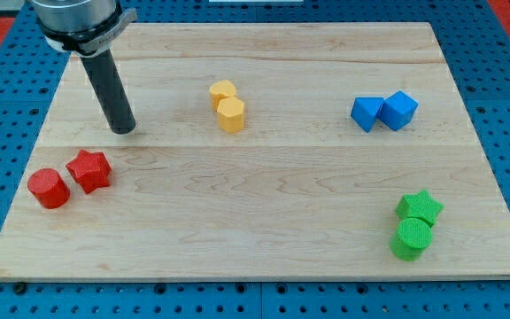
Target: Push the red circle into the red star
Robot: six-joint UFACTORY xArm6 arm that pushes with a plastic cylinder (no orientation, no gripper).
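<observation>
Red circle (pixel 49 188) stands upright, seemingly touching red star (pixel 89 170); my tip (pixel 123 128) holds nothing.

We seem to be in a robotics lab. Under our wooden board (pixel 264 221) lies a blue perforated mounting plate (pixel 494 62).

red circle (pixel 49 188): short cylinder, upright, near desk's (pixel 264 230) left edge at the view's lower left. red star (pixel 89 170): lying flat, just to its upper right, touching or nearly so.
</observation>
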